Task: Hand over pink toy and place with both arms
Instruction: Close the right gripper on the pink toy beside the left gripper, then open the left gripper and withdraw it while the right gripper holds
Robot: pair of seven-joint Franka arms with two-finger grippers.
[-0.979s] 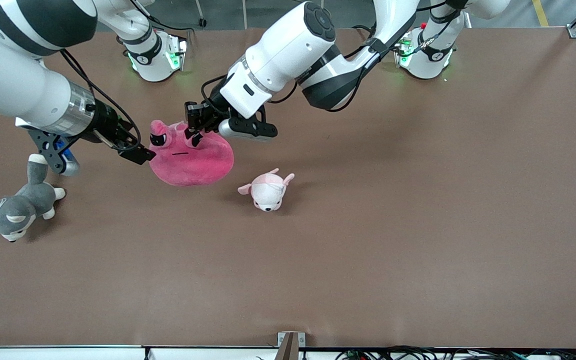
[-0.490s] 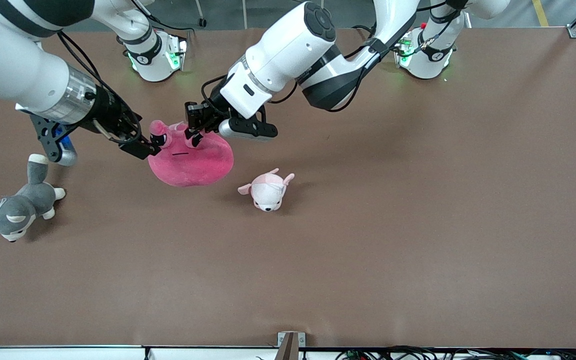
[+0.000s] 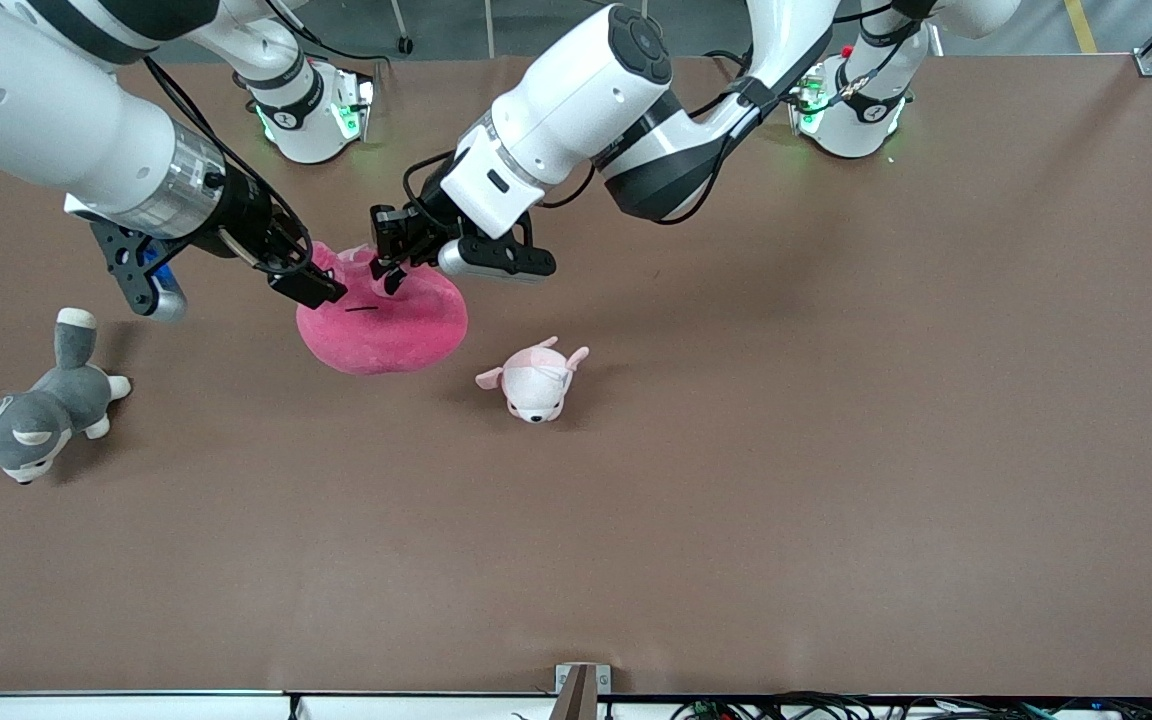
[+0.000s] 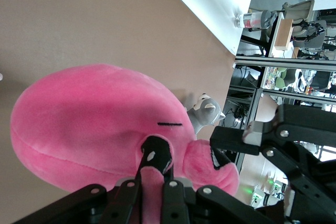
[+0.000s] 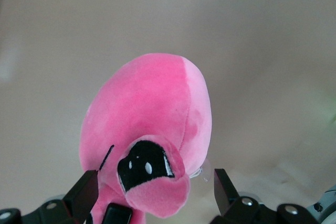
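Note:
The pink toy (image 3: 386,325) hangs from one of its bulging eyes, high over the table toward the right arm's end. My left gripper (image 3: 388,268) is shut on that eye bulge; in the left wrist view its fingers (image 4: 156,153) pinch the pink plush (image 4: 89,124). My right gripper (image 3: 314,285) is open, with its fingers on either side of the toy's other eye bulge. In the right wrist view that gripper (image 5: 155,190) has the dark eye of the toy (image 5: 152,108) between its spread fingers. The right gripper also shows in the left wrist view (image 4: 236,140).
A pale pink-and-white puppy plush (image 3: 536,380) lies on the brown table (image 3: 736,480), beside the pink toy and nearer to the front camera. A grey-and-white husky plush (image 3: 31,415) lies at the right arm's end and shows in the left wrist view (image 4: 205,113).
My right gripper has moved in toward the pink toy and now straddles its free eye bulge. The left gripper has kept its hold and place.

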